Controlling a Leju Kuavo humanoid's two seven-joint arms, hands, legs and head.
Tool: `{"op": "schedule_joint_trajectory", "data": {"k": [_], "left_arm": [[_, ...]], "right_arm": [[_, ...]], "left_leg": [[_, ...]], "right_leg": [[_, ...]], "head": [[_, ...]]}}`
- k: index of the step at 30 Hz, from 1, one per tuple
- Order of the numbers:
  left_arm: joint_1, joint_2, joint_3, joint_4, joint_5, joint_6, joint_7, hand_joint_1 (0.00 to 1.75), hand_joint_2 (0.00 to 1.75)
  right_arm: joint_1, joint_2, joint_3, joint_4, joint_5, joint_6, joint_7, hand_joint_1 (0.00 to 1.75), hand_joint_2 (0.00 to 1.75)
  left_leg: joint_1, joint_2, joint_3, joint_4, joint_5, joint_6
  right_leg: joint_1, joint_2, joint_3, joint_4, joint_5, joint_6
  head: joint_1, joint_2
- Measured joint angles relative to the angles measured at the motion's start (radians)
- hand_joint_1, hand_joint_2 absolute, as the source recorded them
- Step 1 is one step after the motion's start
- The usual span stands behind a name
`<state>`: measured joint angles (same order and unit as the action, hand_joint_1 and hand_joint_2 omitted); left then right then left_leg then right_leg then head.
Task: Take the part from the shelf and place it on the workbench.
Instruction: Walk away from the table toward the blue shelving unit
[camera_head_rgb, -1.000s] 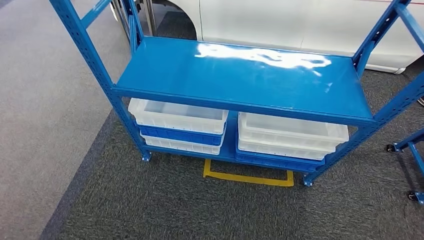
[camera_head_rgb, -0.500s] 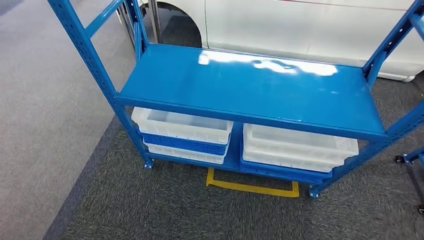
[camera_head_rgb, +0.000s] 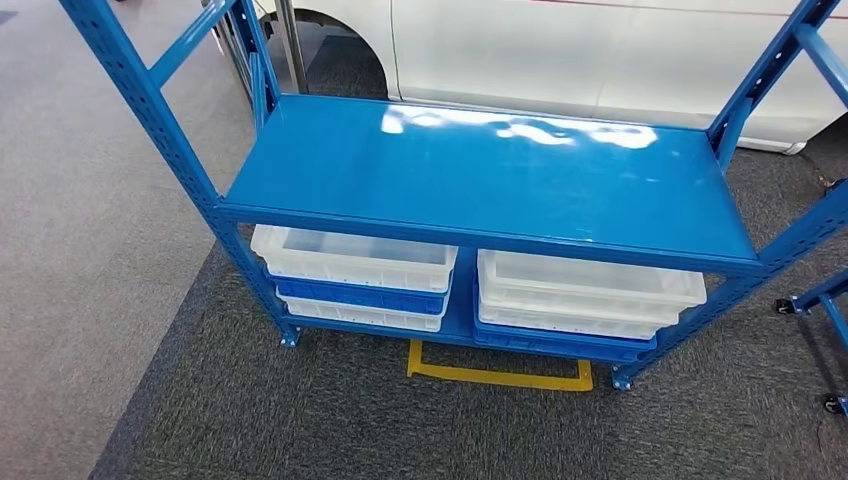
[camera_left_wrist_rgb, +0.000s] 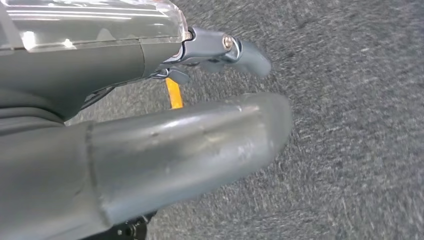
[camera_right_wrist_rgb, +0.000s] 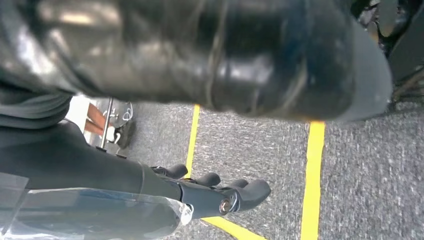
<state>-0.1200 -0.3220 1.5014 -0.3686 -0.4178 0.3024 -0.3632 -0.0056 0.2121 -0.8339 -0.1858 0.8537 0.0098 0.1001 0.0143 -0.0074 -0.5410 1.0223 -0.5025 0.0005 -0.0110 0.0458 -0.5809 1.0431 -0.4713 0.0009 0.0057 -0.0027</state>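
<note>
1. Standing before the blue steel shelf rack (camera_head_rgb: 480, 180), I see its glossy middle deck bare from edge to edge; the part I am meant to fetch is nowhere I can make out.
2. Below, stacked white and blue plastic crates (camera_head_rgb: 355, 270) sit at the lower deck's left end, with a second stack (camera_head_rgb: 585, 295) at its right end.
3. Since a second ago the whole picture has slid slightly, so my head moved, not the rack.
4. My left hand (camera_left_wrist_rgb: 190, 135) hangs over grey carpet, fingers apart, holding nothing.
5. My right hand (camera_right_wrist_rgb: 220, 195) hangs likewise, fingers loosely spread and empty, above yellow floor tape (camera_right_wrist_rgb: 312, 185).
6. Judging from this, no pick has begun.
</note>
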Motion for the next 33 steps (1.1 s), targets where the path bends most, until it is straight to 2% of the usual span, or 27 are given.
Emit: {"op": "schedule_joint_trajectory", "data": {"k": [2, 3, 5, 6, 7, 8, 9, 10, 12, 13, 14, 18, 22, 27, 33], "left_arm": [[0.001, -0.002, 0.0, -0.002, 0.008, 0.003, 0.001, 0.0, 0.0], [0.001, -0.003, 0.0, -0.003, 0.012, 0.004, 0.001, 0.0, 0.0], [0.002, -0.004, -0.001, -0.005, 0.02, 0.007, 0.002, 0.0, 0.0], [0.002, -0.004, -0.001, -0.005, 0.023, 0.009, 0.003, 0.0, 0.0], [0.003, -0.004, -0.001, -0.005, 0.026, 0.011, 0.004, 0.0, 0.0], [0.003, -0.004, -0.001, -0.005, 0.03, 0.013, 0.005, 0.0, 0.0], [0.004, -0.005, -0.001, -0.005, 0.034, 0.015, 0.006, 0.0, 0.0], [0.004, -0.006, -0.002, -0.005, 0.039, 0.017, 0.007, 0.0, 0.0], [0.003, -0.007, -0.004, -0.008, 0.046, 0.019, 0.01, 0.0, 0.0], [0.003, -0.008, -0.005, -0.01, 0.05, 0.021, 0.011, 0.0, 0.0], [0.003, -0.008, -0.005, -0.012, 0.055, 0.022, 0.011, 0.0, 0.0], [0.002, -0.011, -0.006, -0.014, 0.073, 0.029, 0.013, 0.0, 0.0], [0.003, -0.013, -0.008, -0.016, 0.085, 0.051, 0.019, 0.0, 1.75], [0.009, -0.012, -0.033, -0.02, 0.101, 0.068, 0.026, 0.0, 1.75], [0.032, 0.01, -0.188, -0.026, 0.135, 0.036, 0.059, 0.0, 1.75]], "right_arm": [[0.0, 0.0, 0.0, 0.0, 0.007, -0.021, 0.004, 0.0, 0.0], [0.0, 0.0, 0.0, 0.0, 0.009, -0.033, 0.006, 0.0, 0.0], [-0.002, 0.001, 0.0, 0.0, 0.012, -0.054, 0.012, 0.0, 0.0], [-0.002, 0.002, 0.0, 0.0, 0.013, -0.06, 0.013, 0.0, 0.0], [-0.003, 0.002, 0.0, 0.0, 0.014, -0.064, 0.014, 0.0, 0.44], [-0.003, 0.002, 0.0, 0.0, 0.015, -0.068, 0.015, 0.0, 0.87], [-0.003, 0.002, 0.0, 0.0, 0.017, -0.073, 0.017, 0.0, 1.31], [-0.003, 0.002, 0.0, 0.0, 0.019, -0.079, 0.021, 0.0, 1.75], [-0.005, 0.006, 0.0, 0.0, 0.024, -0.096, 0.03, 0.0, 1.75], [-0.006, 0.008, 0.0, 0.0, 0.025, -0.103, 0.033, 0.0, 1.75], [-0.007, 0.01, 0.0, 0.0, 0.026, -0.107, 0.032, 0.0, 1.75], [-0.008, 0.013, -0.004, 0.0, 0.026, -0.113, 0.023, 0.0, 1.75], [-0.008, 0.013, -0.007, 0.0, 0.03, -0.11, 0.021, 0.0, 1.75], [-0.006, 0.011, 0.001, -0.002, 0.032, -0.105, 0.021, 0.0, 1.75], [0.006, -0.006, 0.072, -0.019, -0.051, -0.1, 0.016, 0.0, 1.75]], "left_leg": [[0.002, 0.003, 0.005, -0.006, 0.013, 0.015], [0.003, 0.004, 0.006, -0.009, 0.016, 0.021], [0.001, 0.007, 0.005, -0.009, 0.017, 0.027], [0.0, 0.009, 0.004, -0.009, 0.016, 0.028], [-0.001, 0.011, 0.005, -0.009, 0.015, 0.029], [-0.002, 0.012, 0.006, -0.009, 0.014, 0.029], [-0.003, 0.012, 0.009, -0.009, 0.012, 0.029], [-0.004, 0.012, 0.012, -0.008, 0.009, 0.027], [-0.013, 0.012, 0.013, -0.001, 0.0, 0.026], [-0.017, 0.012, 0.012, 0.002, -0.004, 0.025], [-0.02, 0.012, 0.011, 0.004, -0.007, 0.024], [-0.018, 0.012, 0.014, -0.001, -0.008, 0.02], [-0.018, 0.011, 0.017, -0.007, -0.006, 0.015], [-0.018, 0.012, 0.018, -0.009, -0.006, 0.014], [-0.017, 0.012, 0.018, -0.009, -0.006, 0.014]], "right_leg": [[-0.002, -0.013, -0.004, 0.02, -0.019, 0.01], [-0.002, -0.022, -0.018, 0.055, -0.043, 0.014], [-0.003, -0.034, -0.072, 0.174, -0.108, 0.017], [-0.003, -0.035, -0.1, 0.232, -0.13, 0.018], [-0.003, -0.036, -0.117, 0.265, -0.135, 0.018], [-0.003, -0.036, -0.117, 0.262, -0.12, 0.016], [-0.002, -0.037, -0.098, 0.22, -0.089, 0.013], [-0.002, -0.038, -0.066, 0.155, -0.052, 0.009], [-0.004, -0.04, -0.012, 0.039, -0.01, 0.014], [-0.006, -0.039, 0.0, 0.012, -0.007, 0.017], [-0.005, -0.038, 0.003, 0.006, -0.012, 0.018], [0.0, -0.038, 0.004, 0.008, -0.015, 0.008], [0.001, -0.038, 0.004, 0.008, -0.017, 0.004], [0.001, -0.038, 0.005, 0.008, -0.018, 0.002], [0.004, -0.038, 0.005, 0.008, -0.018, 0.002]], "head": [[0.0, 0.0], [0.0, 0.0], [0.0, 0.0], [0.0, 0.0], [0.0, 0.0], [0.0, 0.0], [0.0, 0.0], [0.0, 0.0], [0.0, 0.0], [-0.001, 0.0], [-0.002, 0.0], [-0.003, 0.0], [-0.003, 0.0], [-0.003, 0.0], [-0.003, 0.0]]}}
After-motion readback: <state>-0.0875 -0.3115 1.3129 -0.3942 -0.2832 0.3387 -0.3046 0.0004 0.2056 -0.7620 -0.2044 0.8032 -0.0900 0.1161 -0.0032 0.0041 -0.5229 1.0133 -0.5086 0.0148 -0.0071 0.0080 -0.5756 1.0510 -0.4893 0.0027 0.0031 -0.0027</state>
